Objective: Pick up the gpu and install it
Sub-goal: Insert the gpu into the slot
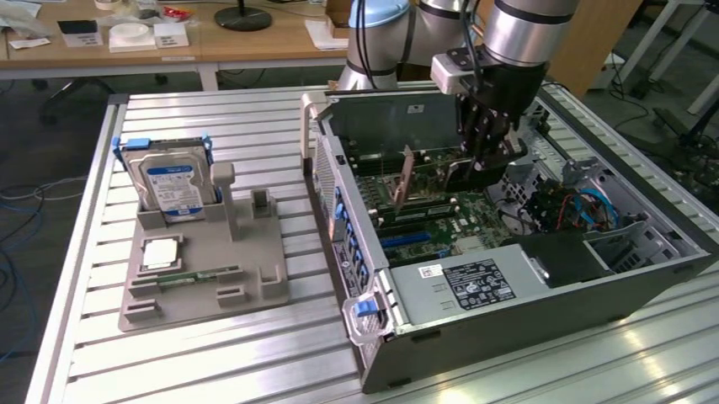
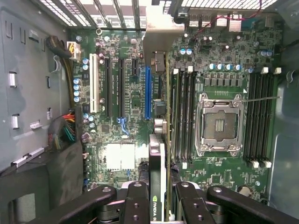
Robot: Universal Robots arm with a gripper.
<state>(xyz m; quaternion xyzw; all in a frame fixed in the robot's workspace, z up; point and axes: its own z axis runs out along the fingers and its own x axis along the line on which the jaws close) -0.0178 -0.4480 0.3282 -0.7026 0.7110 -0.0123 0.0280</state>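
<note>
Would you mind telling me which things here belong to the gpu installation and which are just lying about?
In the job:
gpu, clamped in the gripper
open computer case
motherboard below the card

Lying about:
hard drive, standing in the grey holder
memory stick on that holder
square chip beside it

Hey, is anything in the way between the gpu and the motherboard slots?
Nothing visible. The gripper holds the gpu on edge inside the open case, right beside the long blue slot, which is bare. The card hides whatever lies directly under it.
</note>
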